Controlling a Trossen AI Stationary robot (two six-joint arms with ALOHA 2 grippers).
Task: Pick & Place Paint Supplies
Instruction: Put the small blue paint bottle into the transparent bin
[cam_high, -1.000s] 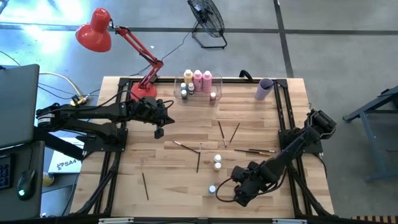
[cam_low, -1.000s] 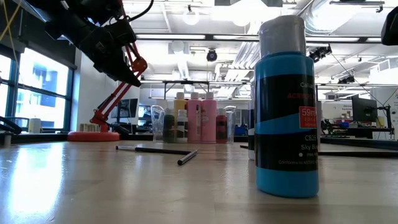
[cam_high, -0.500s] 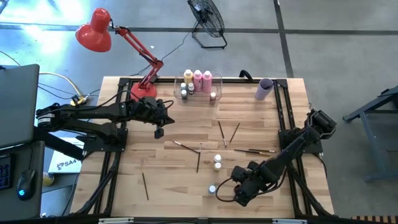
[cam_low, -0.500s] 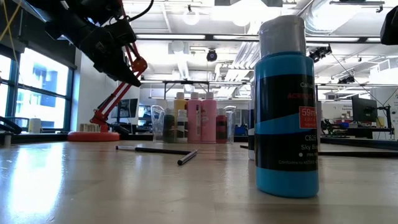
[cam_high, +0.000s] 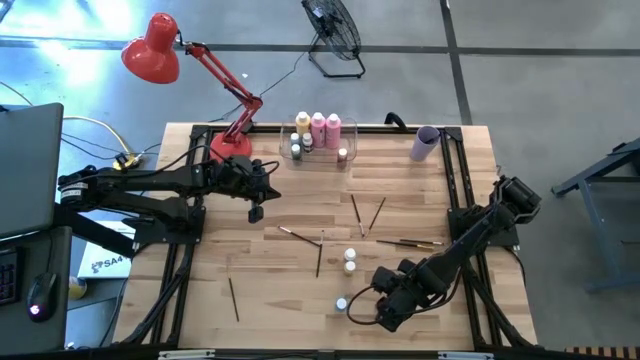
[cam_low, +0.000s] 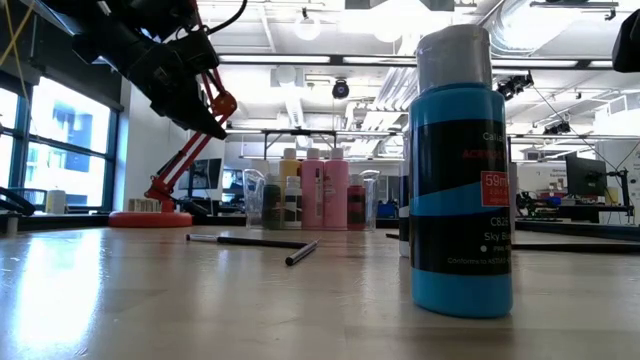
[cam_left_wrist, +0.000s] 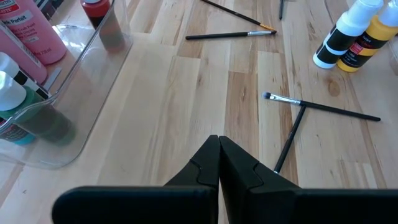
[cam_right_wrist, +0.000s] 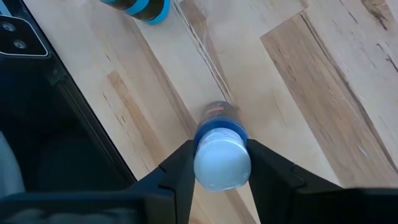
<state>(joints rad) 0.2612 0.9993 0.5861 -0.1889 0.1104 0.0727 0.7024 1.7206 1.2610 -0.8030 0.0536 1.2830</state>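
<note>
Wooden table (cam_high: 270, 280): bin (cam_high: 318, 152) partly filled; brushes (cam_high: 319, 255) scattered; right gripper (cam_right_wrist: 222, 163) fingers clasping blue bottle (cam_right_wrist: 222, 163); left gripper (cam_left_wrist: 218, 148) clenched empty.

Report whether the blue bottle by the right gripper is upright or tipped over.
Upright: the blue bottle stands cap-up on the table, and the right gripper has a finger on either side of it.

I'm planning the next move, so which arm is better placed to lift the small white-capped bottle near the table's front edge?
Right. Its end effector already straddles that bottle, fingers against both sides. The left end effector hangs shut, far across the table.
</note>
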